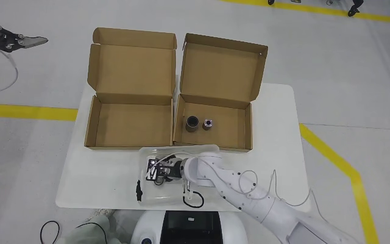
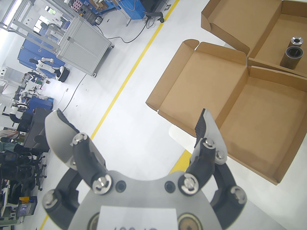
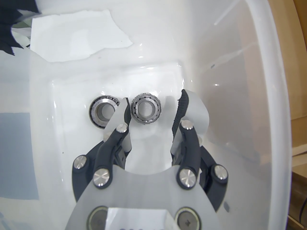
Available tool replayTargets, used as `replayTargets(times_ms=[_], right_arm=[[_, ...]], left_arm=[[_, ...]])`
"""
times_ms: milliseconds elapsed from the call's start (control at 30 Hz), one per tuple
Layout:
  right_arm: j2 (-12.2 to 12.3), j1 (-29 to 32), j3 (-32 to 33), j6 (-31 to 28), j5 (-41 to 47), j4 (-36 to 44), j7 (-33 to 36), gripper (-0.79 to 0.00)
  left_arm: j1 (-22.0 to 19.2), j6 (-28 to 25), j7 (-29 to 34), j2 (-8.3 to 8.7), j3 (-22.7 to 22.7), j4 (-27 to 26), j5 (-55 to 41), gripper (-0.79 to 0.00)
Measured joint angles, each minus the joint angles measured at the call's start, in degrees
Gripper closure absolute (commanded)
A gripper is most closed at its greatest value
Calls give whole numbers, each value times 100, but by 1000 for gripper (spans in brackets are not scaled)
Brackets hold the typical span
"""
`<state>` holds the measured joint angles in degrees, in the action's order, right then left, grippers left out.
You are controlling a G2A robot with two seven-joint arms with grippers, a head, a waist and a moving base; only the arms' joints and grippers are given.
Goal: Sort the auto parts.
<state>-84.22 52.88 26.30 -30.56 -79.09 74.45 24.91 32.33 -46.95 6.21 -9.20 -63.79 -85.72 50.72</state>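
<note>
Bin point(image 3: 239, 72): right hand point(image 3: 154, 98) (spread) straddles bearing point(image 3: 145, 108).

White arm point(image 1: 244, 186); right tool point(image 3: 154, 102): grey plate, black links (silver screws).

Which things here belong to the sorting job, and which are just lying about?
Job: bearing within the open right gripper, second bearing, clear bin, empty box, second box holding dark sleeve and silver ring.
Lying about: torn paper, black scrap.

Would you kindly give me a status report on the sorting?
Right gripper open astride a bearing in the clear bin. Second bearing just outside one finger, may crowd it. Left gripper open, holding nothing.
</note>
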Motion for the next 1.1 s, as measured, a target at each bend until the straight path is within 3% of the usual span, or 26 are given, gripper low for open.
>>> replayTargets(times_ms=[133,267,733,1100], right_arm=[[-52,-17,-30,-5,-3,-79,28,-311],[-87,-7,-27,9,-13,-127,29,0],[-42,180,196,322,-449,169,-184,0],[283,726,821,-209,-575,561,-1853,0]], left_arm=[[0,0,0,0,0,0,0,-785],[0,0,0,0,0,0,0,-785],[0,0,0,0,0,0,0,-785],[0,0,0,0,0,0,0,-785]])
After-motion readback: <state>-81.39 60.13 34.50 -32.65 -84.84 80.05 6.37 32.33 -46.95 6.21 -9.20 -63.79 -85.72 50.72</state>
